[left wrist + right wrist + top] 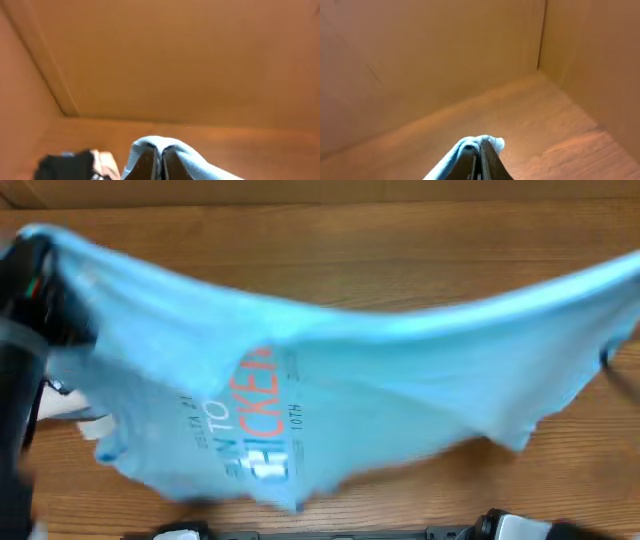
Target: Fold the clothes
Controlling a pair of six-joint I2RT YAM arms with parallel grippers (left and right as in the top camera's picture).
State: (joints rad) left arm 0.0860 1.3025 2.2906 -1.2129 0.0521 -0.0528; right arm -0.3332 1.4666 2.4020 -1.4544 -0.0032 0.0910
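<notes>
Overhead, T-shirt (400, 370) stretches between left hand (161, 159) and right hand (478, 157).

My left end effector (161, 156) is clamped on a fold of the light sky-blue cotton T-shirt (400, 370), jaws pressed together. My right end effector (478, 152) grips it likewise. My black left arm (20, 340) stands upright.

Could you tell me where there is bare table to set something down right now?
Bare wood runs along the far edge of the table, beyond the T-shirt stretched between the left gripper and right gripper, and at the near right corner. The left side is crowded by the black garment and beige garment.
</notes>
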